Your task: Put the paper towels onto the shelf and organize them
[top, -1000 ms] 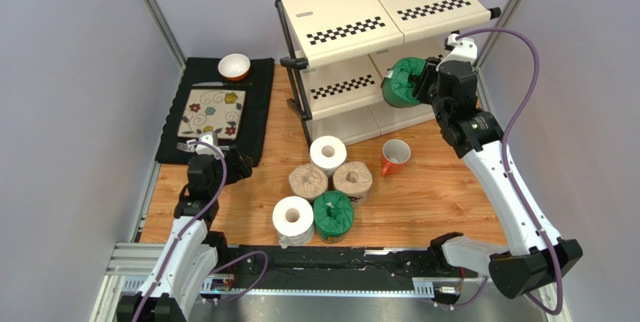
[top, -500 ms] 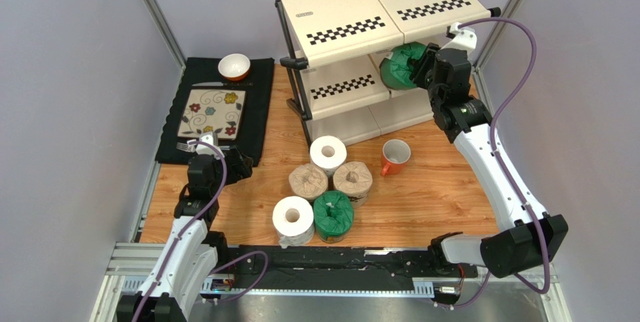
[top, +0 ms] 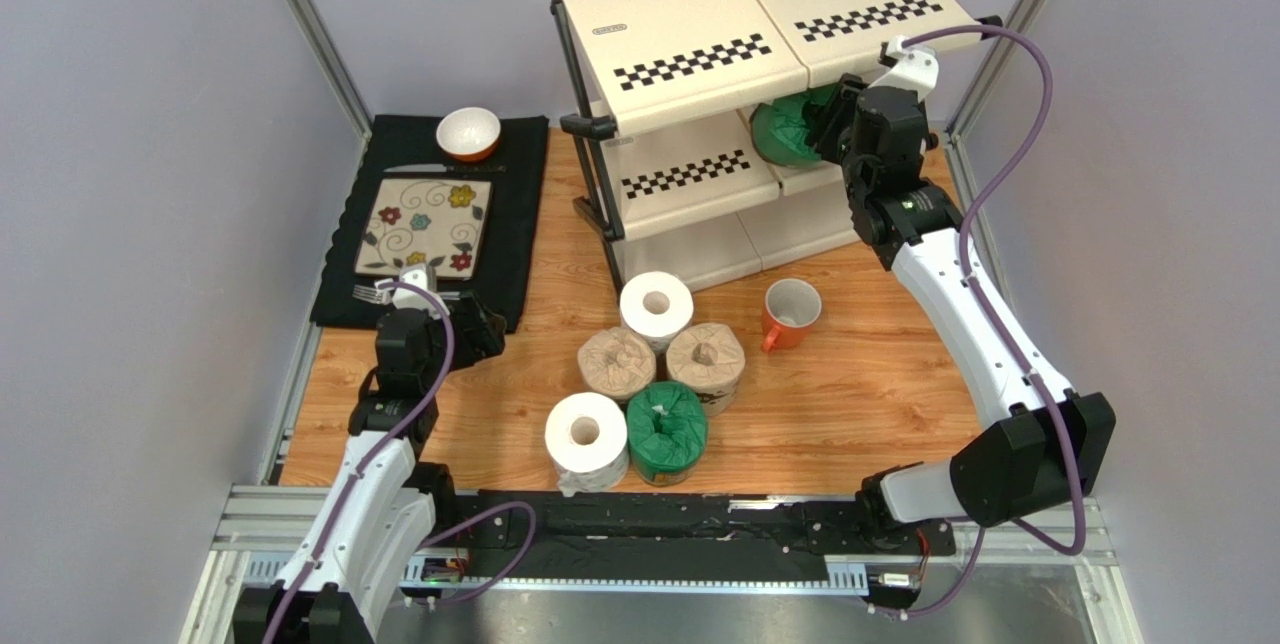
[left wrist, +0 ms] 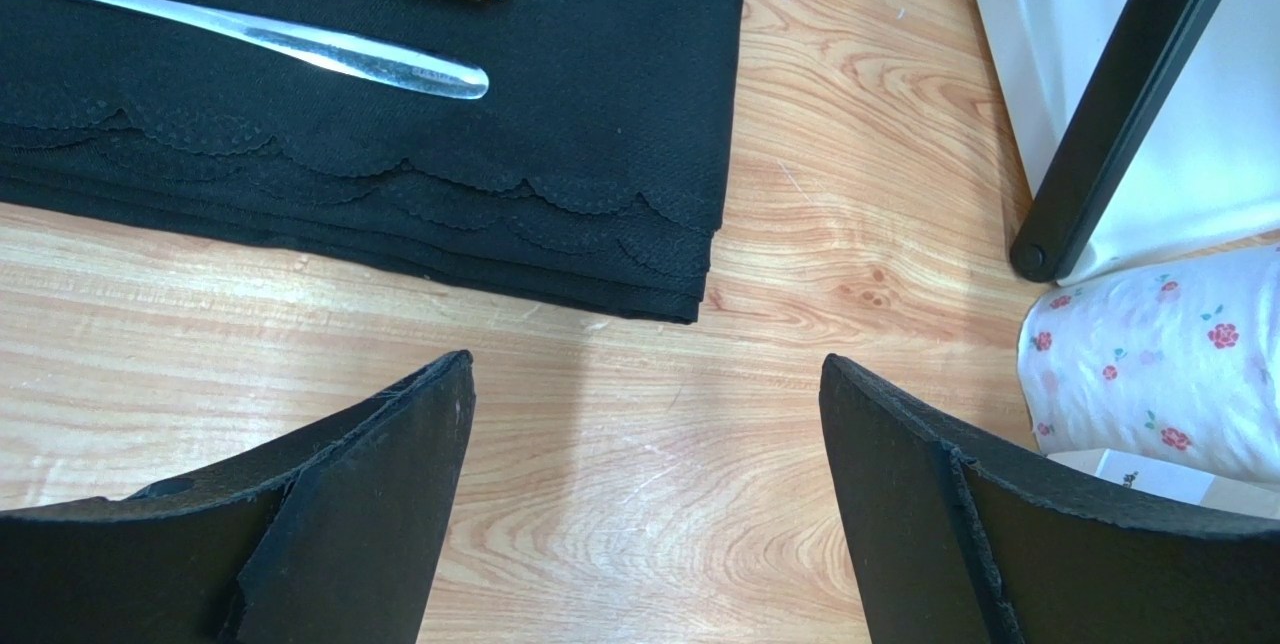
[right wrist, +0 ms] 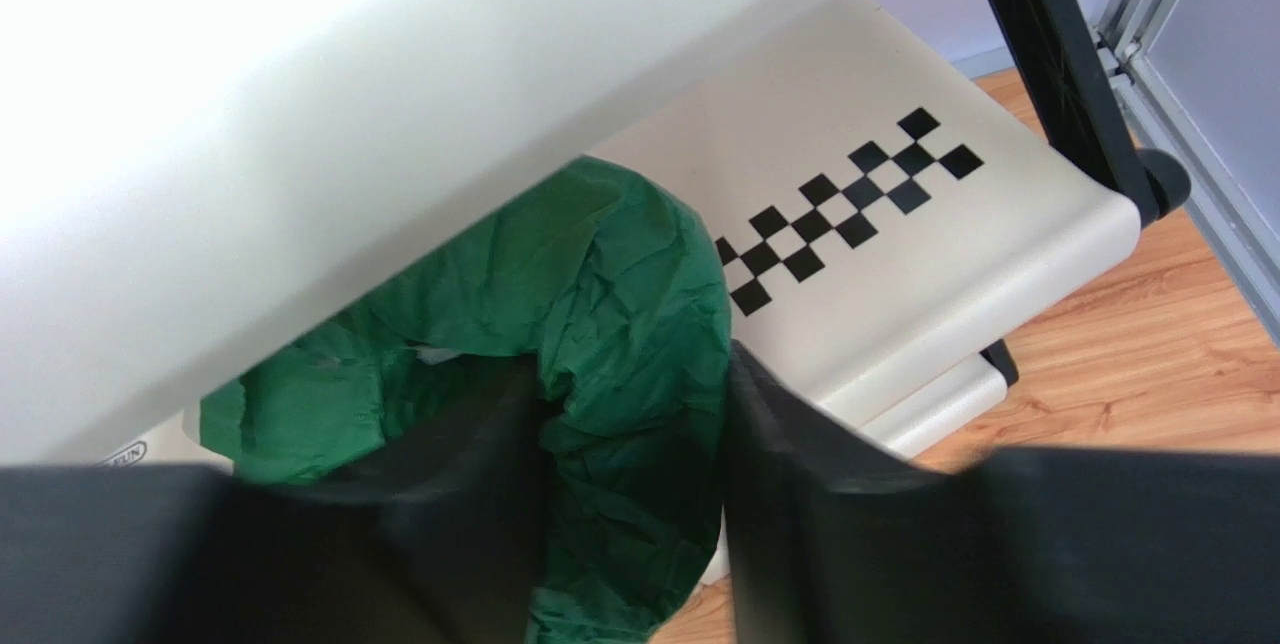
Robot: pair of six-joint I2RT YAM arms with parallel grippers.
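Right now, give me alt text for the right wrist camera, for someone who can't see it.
The right pincer is partly open around a green paper towel roll, holding it beneath the cream top panel of the shelf, over the checkered middle tier. The wooden table shows at lower right.

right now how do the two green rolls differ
The held green roll is in the right gripper under the shelf's top panel; the loose green roll sits free on the table. The loose green roll stands core up; the held green roll's core is hidden. Both wear crinkled green wrap.
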